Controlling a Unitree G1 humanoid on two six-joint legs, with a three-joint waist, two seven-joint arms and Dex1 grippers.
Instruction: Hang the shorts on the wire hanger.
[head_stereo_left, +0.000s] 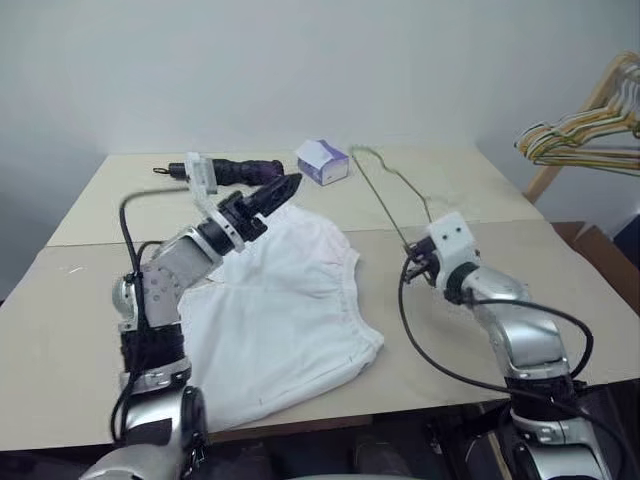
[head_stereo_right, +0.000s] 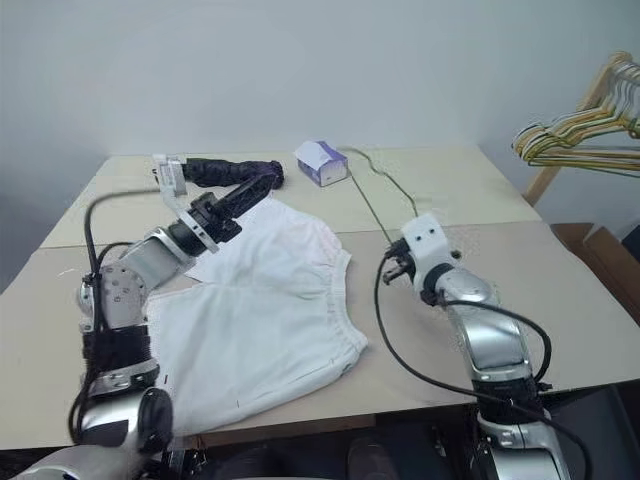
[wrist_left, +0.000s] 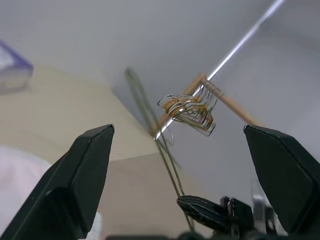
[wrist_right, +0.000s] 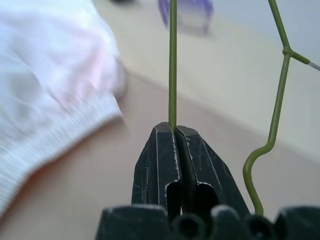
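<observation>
Right gripper (wrist_right: 174, 131) clamped on wire hanger (head_stereo_left: 385, 190), pinching one thin wire side between closed fingers; hanger slants from gripper at centre-right of head view up toward tissue box (head_stereo_left: 322, 161) at top centre. Left gripper (head_stereo_left: 280, 190) spread wide, gripping nothing, poised above upper edge of shorts (head_stereo_left: 285, 305). Shorts lie flat on table (head_stereo_left: 90, 330), centre-left. Bunch of hangers (head_stereo_left: 590, 135) hangs at upper right.

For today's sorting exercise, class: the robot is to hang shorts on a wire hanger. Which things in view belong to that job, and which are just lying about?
Belong to the job:
- shorts, flat on the table
- wire hanger, gripped by the shut right pincer
- left pincer, open

Lying about:
- tissue box
- bunch of hangers
- dark roll
</observation>
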